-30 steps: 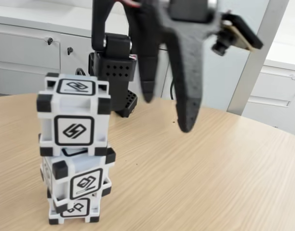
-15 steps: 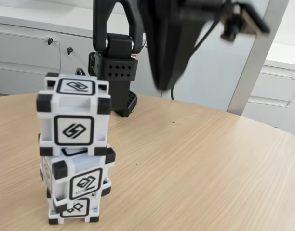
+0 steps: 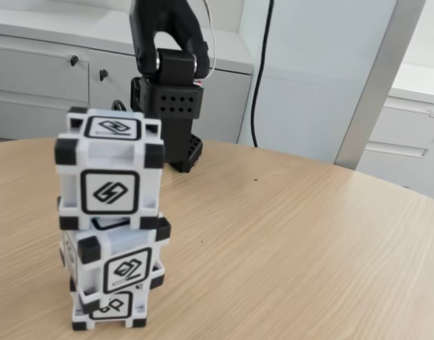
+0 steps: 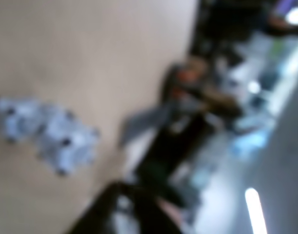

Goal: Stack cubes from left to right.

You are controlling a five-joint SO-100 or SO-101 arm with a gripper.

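Three white cubes with black corners stand in one stack at the left of the fixed view: the top cube [image 3: 109,170], a slightly turned middle cube [image 3: 116,262] and the bottom cube [image 3: 110,308]. Nothing touches the stack. In the heavily blurred wrist view the cubes [image 4: 46,134] are a pale smear on the tan table at the left. A dark blur at that view's bottom edge looks like part of my gripper [image 4: 124,209]; its jaws cannot be made out.
The black arm base [image 3: 167,106] stands at the back of the round wooden table [image 3: 288,248]. Behind it are grey cabinets [image 3: 32,71], a hanging black cable [image 3: 259,71] and a slanted metal post [image 3: 373,85].
The gripper, open above the table's middle a second ago, has swung up and out of the fixed view. The stack of cubes has not moved.
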